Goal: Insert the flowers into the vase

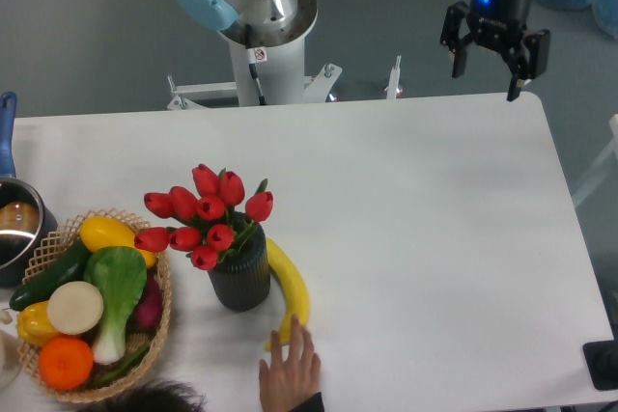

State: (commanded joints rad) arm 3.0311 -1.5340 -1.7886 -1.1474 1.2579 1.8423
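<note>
The flowers (205, 216), a bunch of red tulips, stand upright in the vase (241, 277), a dark ribbed cylinder at the front left of the table. Their stems are hidden inside it. My gripper (488, 82) hangs far away over the table's back right edge, open, with nothing between its fingers.
A yellow banana (289, 288) lies against the vase's right side, and a person's hand (290, 370) touches its near end. A woven basket (159, 333) of vegetables and fruit sits at the front left. A pot (14, 229) stands at the left edge.
</note>
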